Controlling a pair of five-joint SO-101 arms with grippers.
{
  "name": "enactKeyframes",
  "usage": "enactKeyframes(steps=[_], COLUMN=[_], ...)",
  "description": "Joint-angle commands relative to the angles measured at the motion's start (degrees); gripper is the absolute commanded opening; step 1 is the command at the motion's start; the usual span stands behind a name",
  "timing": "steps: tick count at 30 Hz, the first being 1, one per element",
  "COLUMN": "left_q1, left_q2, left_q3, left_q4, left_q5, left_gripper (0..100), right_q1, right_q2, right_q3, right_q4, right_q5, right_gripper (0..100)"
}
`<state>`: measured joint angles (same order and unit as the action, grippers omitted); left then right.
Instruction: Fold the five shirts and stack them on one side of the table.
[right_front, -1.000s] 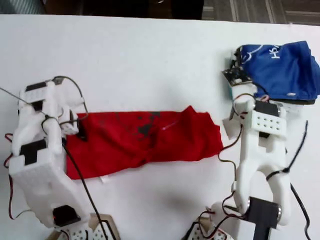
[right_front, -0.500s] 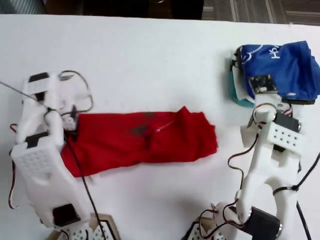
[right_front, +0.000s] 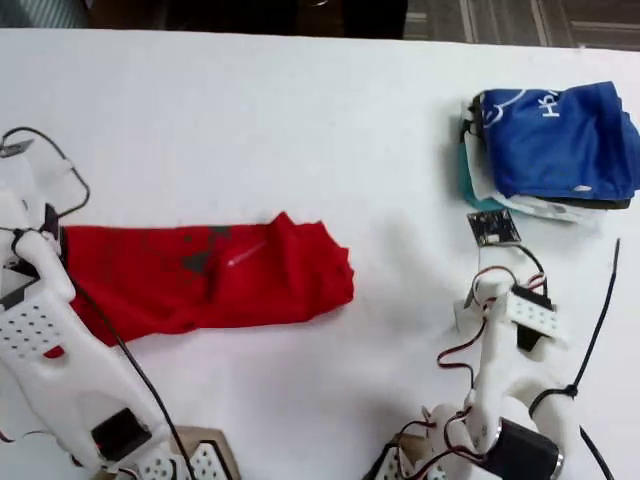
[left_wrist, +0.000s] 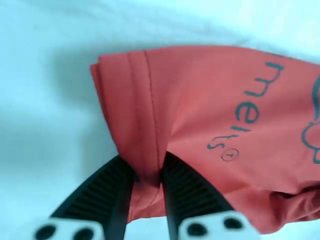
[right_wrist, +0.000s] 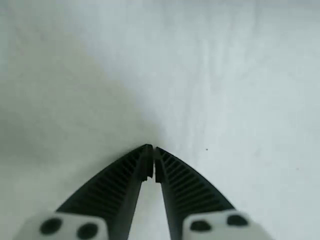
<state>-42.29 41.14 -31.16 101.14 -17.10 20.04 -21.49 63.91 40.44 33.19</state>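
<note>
A long, crumpled red fabric shirt (right_front: 200, 275) is laid across the left centre of the white table (right_front: 300, 120), its hem clamped by the left gripper (left_wrist: 145, 167). The right gripper (right_wrist: 152, 155) is held closed, gripping nothing, at lower right. A folded blue shirt (right_front: 560, 135) is stacked at upper right.

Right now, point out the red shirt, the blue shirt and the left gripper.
red shirt (right_front: 200, 278), high view, middle of cloth
blue shirt (right_front: 560, 138), high view, top face
left gripper (left_wrist: 147, 169), left wrist view, between fingertips
</note>
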Motion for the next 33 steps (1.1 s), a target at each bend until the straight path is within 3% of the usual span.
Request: enactKeyframes(steps=[1,7,13,17,25,33], left_q1=[4.5,13.5,28.0,37.6,53.0,59.2], left_q2=[-1.9,-14.3,-32.4,-37.9,-33.8,-20.6], left_q3=[3.5,13.4,21.4,23.7,22.6,13.9], left_q4=[1.3,1.3,1.2,1.2,-0.9,-8.3], left_q5=[-0.4,1.6,1.8,6.3,10.5,13.8], left_gripper=[3,3,3,3,3,3], right_q1=[-0.3,-0.3,-0.3,-0.3,-0.3,-0.3], right_q2=[-2.5,-2.3,-2.3,-2.3,-2.3,-2.3], right_q3=[0.3,0.3,0.3,0.4,0.4,0.4], right_q4=[-2.5,-2.5,-2.5,-2.5,-2.5,-2.5], right_q5=[0.0,0.0,0.0,0.0,0.0,0.0], right_gripper=[2.0,2.0,2.0,2.0,2.0,2.0])
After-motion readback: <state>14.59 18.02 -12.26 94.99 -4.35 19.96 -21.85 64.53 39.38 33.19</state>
